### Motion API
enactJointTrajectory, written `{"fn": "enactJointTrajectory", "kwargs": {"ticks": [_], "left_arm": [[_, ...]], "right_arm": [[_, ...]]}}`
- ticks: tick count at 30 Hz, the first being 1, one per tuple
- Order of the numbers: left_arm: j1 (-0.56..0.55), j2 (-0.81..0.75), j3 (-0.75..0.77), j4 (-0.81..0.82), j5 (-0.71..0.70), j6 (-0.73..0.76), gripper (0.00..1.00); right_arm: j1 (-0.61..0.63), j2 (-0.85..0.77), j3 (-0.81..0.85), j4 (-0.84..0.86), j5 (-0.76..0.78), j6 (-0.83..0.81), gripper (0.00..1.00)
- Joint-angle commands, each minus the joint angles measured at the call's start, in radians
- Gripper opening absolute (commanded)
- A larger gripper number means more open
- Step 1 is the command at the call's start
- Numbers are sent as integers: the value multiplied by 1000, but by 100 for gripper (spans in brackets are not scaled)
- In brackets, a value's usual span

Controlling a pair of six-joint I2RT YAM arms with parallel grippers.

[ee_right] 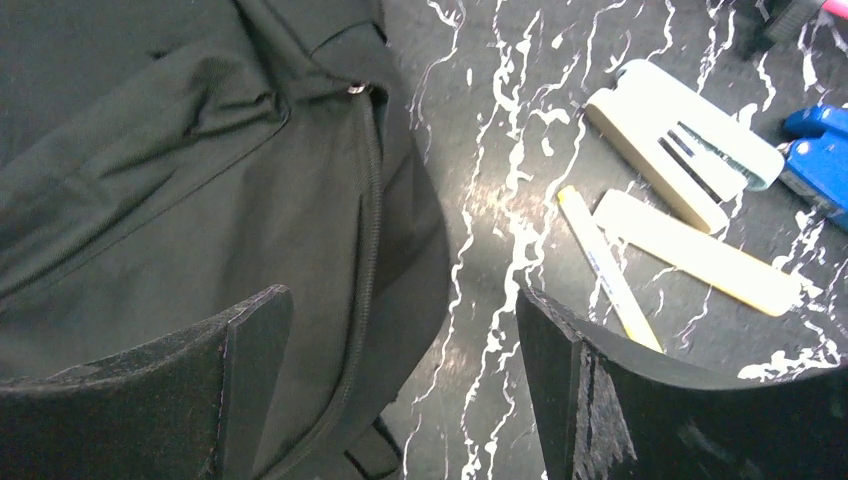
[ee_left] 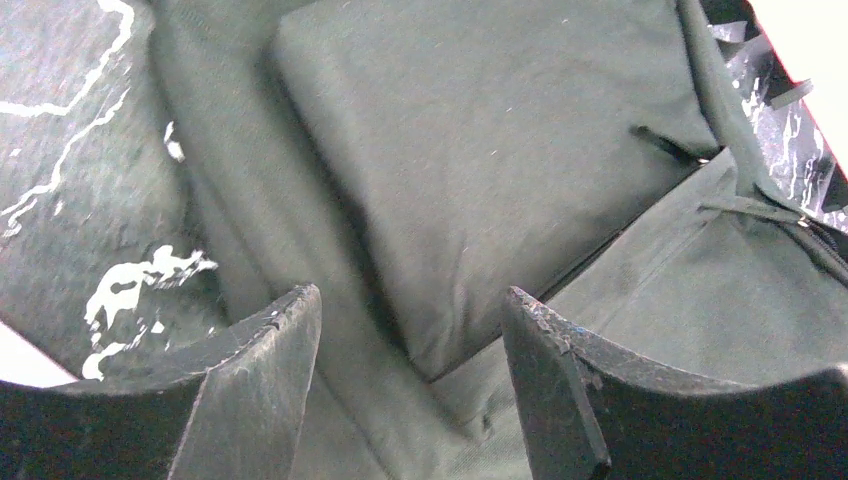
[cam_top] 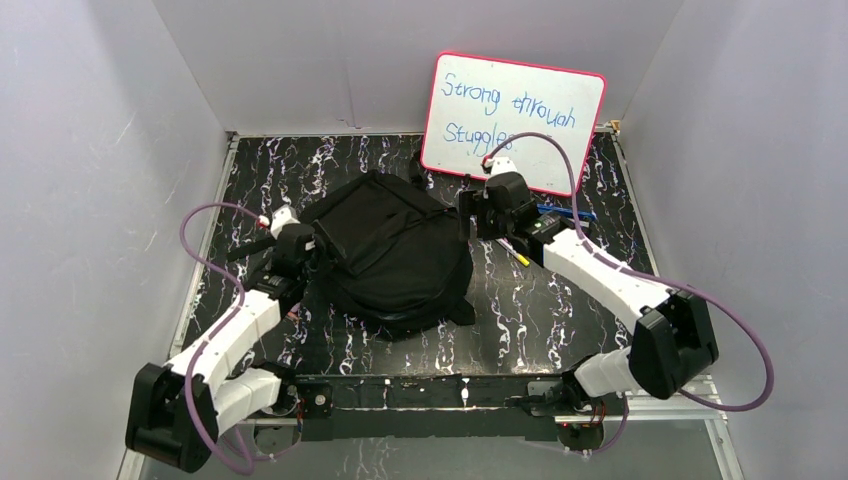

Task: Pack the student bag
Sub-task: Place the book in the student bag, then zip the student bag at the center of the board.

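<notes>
- My left jaws stand spread, holding nothing, over the student bag (ee_left: 480, 150).
- The student bag lies on the counter (cam_top: 540, 310) between both sets of jaws.
- My right jaws stand spread and empty at its right edge, with a yellow pen (ee_right: 606, 266) beside them.

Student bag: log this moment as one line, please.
student bag: on table | left gripper: open, over bag | right gripper: open, at bag's edge | yellow pen: on table, outside bag

L arm (cam_top: 225, 335) angled from base at 7 o'clock toward 1 o'clock, L gripper (ee_left: 410, 305) jaws wide apart, nothing btwn, R arm (cam_top: 600, 275) stretched from 5 o'clock toward 10 o'clock, R gripper (ee_right: 400, 300) jaws spread wide, empty
</notes>
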Motion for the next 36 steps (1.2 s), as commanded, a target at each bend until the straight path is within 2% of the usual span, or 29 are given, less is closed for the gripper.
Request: {"fn": "enactJointTrajectory", "kwargs": {"ticks": [1,5,10,12,17,19,25,30,34,35,36], "left_arm": [[4,-111,-51,-70,-69,-73,64],[4,-159,-57,-43,-47,-42,65],[-16,-126,-9,205,261,156,65],[-90,-98,24,278,342,254,66],[-422,20,142,280,191,552,68],[-515,66,170,292,148,614,69],[-687,197,208,335,42,736,70],[-734,349,276,312,-55,823,69],[-735,399,320,282,-209,808,56],[-735,404,333,274,-260,798,48],[-735,405,339,270,-287,789,35]], "right_arm": [[-49,53,92,43,-46,-44,90],[-85,88,113,35,-117,-20,87],[-91,64,76,-16,-54,34,85],[-94,40,49,-35,-17,47,85],[-118,-45,-45,-46,-7,97,86],[-120,-79,-79,-50,-2,114,86],[-127,-159,-164,-58,12,145,87],[-131,-189,-197,-57,9,152,87],[-134,-195,-198,-60,4,151,87],[-134,-197,-198,-58,-4,151,87],[-133,-198,-199,-53,-13,151,87]]}}
